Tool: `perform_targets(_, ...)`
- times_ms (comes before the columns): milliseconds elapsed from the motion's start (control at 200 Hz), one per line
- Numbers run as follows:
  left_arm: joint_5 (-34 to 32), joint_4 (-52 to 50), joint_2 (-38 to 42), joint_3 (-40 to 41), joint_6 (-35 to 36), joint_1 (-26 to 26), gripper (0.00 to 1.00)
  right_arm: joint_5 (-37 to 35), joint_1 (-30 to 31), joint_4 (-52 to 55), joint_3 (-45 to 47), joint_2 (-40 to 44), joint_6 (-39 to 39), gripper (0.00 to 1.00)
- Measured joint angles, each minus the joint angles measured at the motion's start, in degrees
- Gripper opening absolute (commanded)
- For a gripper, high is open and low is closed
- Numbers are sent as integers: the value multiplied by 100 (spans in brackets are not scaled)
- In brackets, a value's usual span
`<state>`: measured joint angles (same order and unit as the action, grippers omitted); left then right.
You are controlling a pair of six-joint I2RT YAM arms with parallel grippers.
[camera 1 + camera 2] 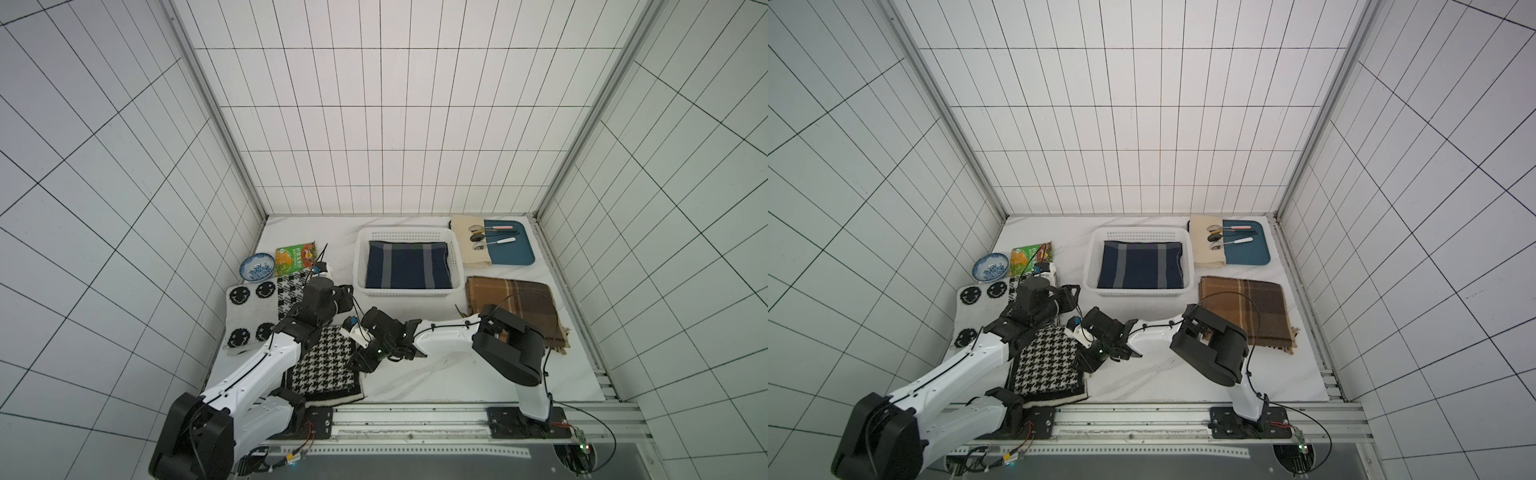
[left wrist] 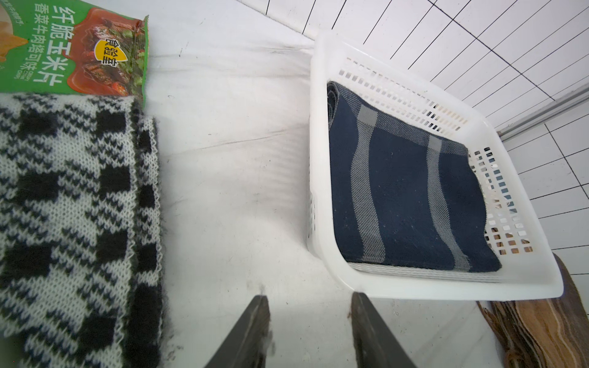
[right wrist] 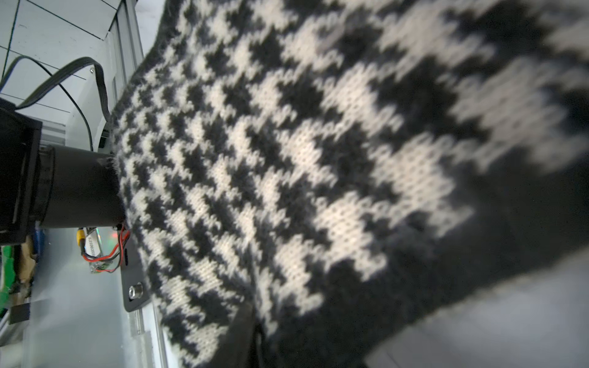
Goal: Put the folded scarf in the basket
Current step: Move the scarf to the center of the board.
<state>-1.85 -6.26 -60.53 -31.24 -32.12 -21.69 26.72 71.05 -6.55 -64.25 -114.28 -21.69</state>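
Marble table (image 1: 436, 374), tiled booth. Scarf (image 1: 324, 365) lies front left, well apart from basket (image 1: 405, 294); near-square, slightly longer front-to-back by my judgement. My right claw (image 1: 358, 362) sits at its right edge; pinched or not, cannot tell. Left claw (image 2: 310, 296) spread, empty. Risk: a one-edge lift lets the folds fall open.

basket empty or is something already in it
Not empty. A folded navy scarf with grey stripes lies flat in the white basket, inside its walls, in both top views and the left wrist view.
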Motion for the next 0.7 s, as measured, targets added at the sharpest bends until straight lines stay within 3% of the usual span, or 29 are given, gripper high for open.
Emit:
perform_targets(195, 181, 0, -44, 0, -48, 0, 45, -225, -304, -68, 1008, 778, -173, 16)
perform_targets(315, 407, 57, -37, 17, -125, -7, 45, -332, -874, 107, 1897, 1613, -273, 22)
perform_targets(505, 942, 269, -48, 251, -319, -72, 48, -385, -1864, 651, 2699, 2549, -201, 23)
perform_targets(545, 1062, 293, -85, 319, -348, -98, 50, -424, -1996, 713, 2809, 2695, -190, 27)
perform_targets(595, 1167, 313, -149, 396, -396, -140, 52, -483, -2068, 765, 2944, 2870, -184, 39)
perform_targets(700, 1220, 304, -317, 518, -389, -339, 56, -619, -2085, 782, 3195, 3211, -179, 43)
